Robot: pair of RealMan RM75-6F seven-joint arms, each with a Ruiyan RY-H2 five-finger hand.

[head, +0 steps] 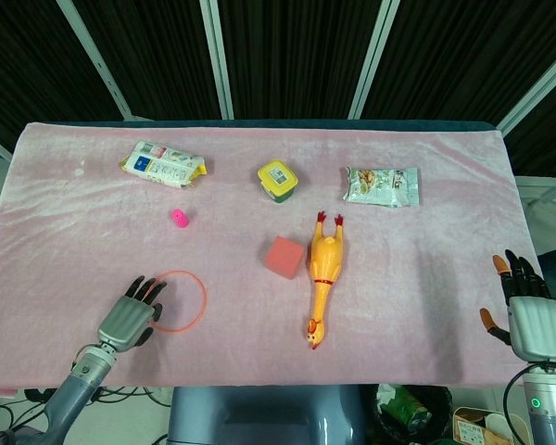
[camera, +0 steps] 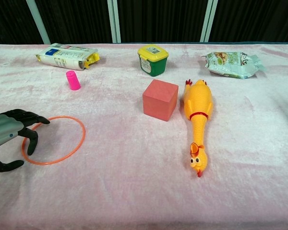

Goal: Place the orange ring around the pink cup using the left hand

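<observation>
Orange ring (camera: 53, 140) flat on pink cloth, left hand (camera: 9, 136) (fingers spread, holding nothing) over its left edge

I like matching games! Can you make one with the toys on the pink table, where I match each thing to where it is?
Things:
1. orange ring
2. pink cup
3. rubber chicken
4. green tub

Places:
A. right beside the red cube
B. at the fingertips of the left hand
C. just in front of the white and blue packet
D. at the back, with a yellow lid

Pairs: 1-B, 2-C, 3-A, 4-D
</observation>
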